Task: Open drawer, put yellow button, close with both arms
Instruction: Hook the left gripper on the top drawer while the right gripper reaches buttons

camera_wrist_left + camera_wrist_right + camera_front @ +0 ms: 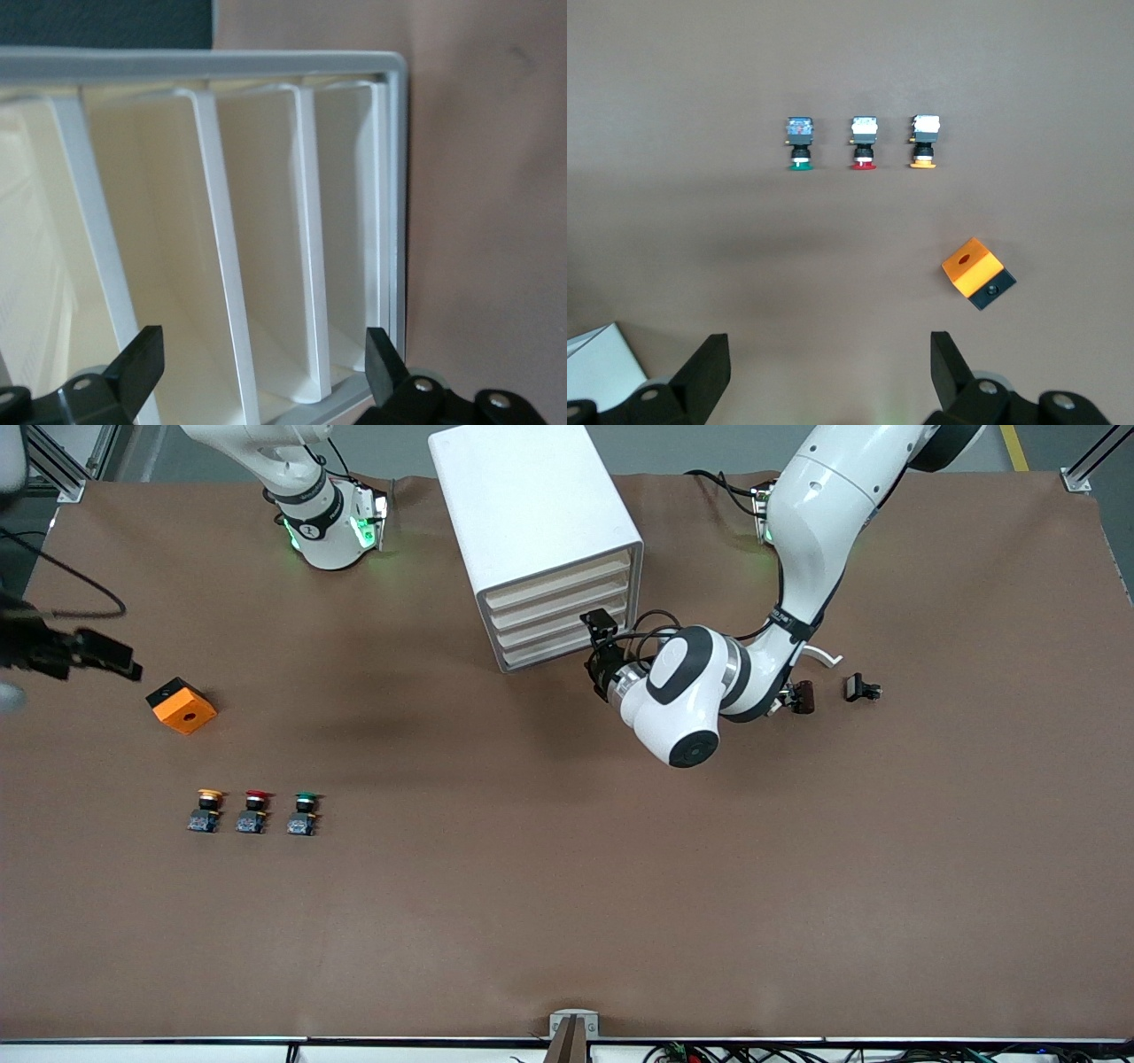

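Note:
The white cabinet (532, 505) stands near the robots' bases, and its uppermost drawer (560, 576) is shut like the three below it. My left gripper (603, 646) is open just in front of the drawer fronts, at the cabinet's corner toward the left arm's end. In the left wrist view the gripper (263, 354) faces the cream fronts inside the cabinet frame (266, 64). The yellow button (206, 808) stands on the table, nearer the front camera, toward the right arm's end. My right gripper (111, 660) is open and empty, high over the table; it (830, 363) looks down on the yellow button (924, 142).
A red button (254, 810) and a green button (304, 812) stand in a row beside the yellow one. An orange and black box (182, 705) lies farther from the front camera than the buttons. Two small dark parts (861, 687) (802, 695) lie toward the left arm's end.

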### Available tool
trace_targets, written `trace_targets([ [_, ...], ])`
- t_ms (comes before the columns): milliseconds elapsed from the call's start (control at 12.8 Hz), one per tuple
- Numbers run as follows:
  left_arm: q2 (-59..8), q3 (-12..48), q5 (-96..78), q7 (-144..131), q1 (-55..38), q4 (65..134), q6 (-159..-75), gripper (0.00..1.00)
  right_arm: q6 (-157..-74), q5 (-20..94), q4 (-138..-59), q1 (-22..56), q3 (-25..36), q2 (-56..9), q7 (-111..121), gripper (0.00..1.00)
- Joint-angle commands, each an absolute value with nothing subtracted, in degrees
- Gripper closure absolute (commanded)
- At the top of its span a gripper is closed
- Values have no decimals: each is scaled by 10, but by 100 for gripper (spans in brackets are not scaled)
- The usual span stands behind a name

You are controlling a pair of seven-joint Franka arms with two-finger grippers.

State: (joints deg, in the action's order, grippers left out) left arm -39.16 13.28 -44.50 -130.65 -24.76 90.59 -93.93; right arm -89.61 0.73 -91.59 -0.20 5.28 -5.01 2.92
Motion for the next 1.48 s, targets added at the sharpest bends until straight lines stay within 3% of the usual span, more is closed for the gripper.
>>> trace_targets([
  [0, -406, 133, -471, -1360, -265, 882, -909, 0, -932, -10, -891, -15, 52, -104, 38, 0],
  [234, -407, 133, -485, -1382, -270, 882, -861, 4, -1032, -14, -928, -71, 51, -149, 42, 0],
  [467, -410, 133, -509, -1380, -270, 882, -838, 28, -1145, -14, -984, -96, 52, -179, 54, 0],
  [623, -414, 134, -512, -1375, -279, 882, -838, 36, -1213, -10, -995, -108, 51, -222, 80, 0],
  [934, -415, 138, -519, -1359, -291, 882, -838, 39, -1322, -8, -994, -111, 47, -302, 101, 0],
  [1012, -415, 140, -519, -1359, -291, 882, -838, 44, -1342, -3, -994, -108, 47, -320, 101, 0],
  [1090, -415, 143, -519, -1359, -291, 882, -838, 59, -1359, 12, -994, -105, 46, -335, 101, 0],
  [1168, -415, 144, -519, -1360, -291, 882, -838, 65, -1368, 18, -994, -105, 41, -346, 108, 0],
  [1246, -414, 144, -519, -1361, -290, 882, -838, 80, -1371, 19, -994, -108, 32, -353, 119, 0],
  [1402, -414, 144, -519, -1362, -287, 882, -838, 98, -1374, 19, -995, -107, 30, -362, 122, 0],
])
